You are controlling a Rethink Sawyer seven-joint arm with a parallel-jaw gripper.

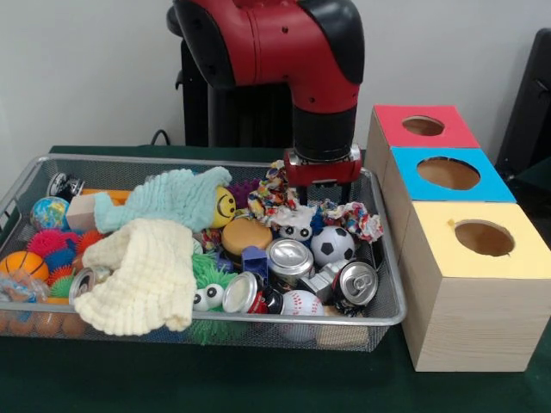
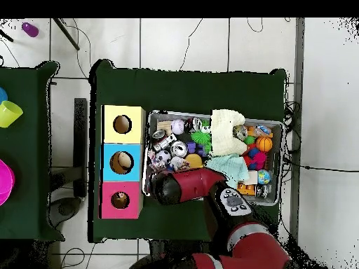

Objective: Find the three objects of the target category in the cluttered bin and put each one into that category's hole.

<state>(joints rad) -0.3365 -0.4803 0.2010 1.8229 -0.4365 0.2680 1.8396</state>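
A wire bin [image 1: 389, 314] [image 2: 148, 150] holds a jumble of toys, cloths, balls and cans. My gripper [image 1: 320, 191] hangs low over the bin's back right part, just above a multicoloured rope toy [image 1: 351, 217]. Its tip is hidden among the clutter. Below it lie a soccer ball [image 1: 332, 245], a silver can [image 1: 290, 258], another can [image 1: 357, 282] and a baseball [image 1: 301, 303]. A mint cloth [image 1: 168, 198] and a cream cloth [image 1: 142, 275] cover the middle. To the right stand three boxes with top holes: red [image 1: 424, 126], blue [image 1: 448, 173], yellow [image 1: 484, 237].
The bin's left end holds a basketball [image 1: 21, 264], a globe ball [image 1: 49, 212] and spiky balls [image 1: 53, 245]. From overhead, the red arm [image 2: 189, 185] crosses the bin's lower left corner. The boxes [image 2: 121, 162] stand in a column left of the bin.
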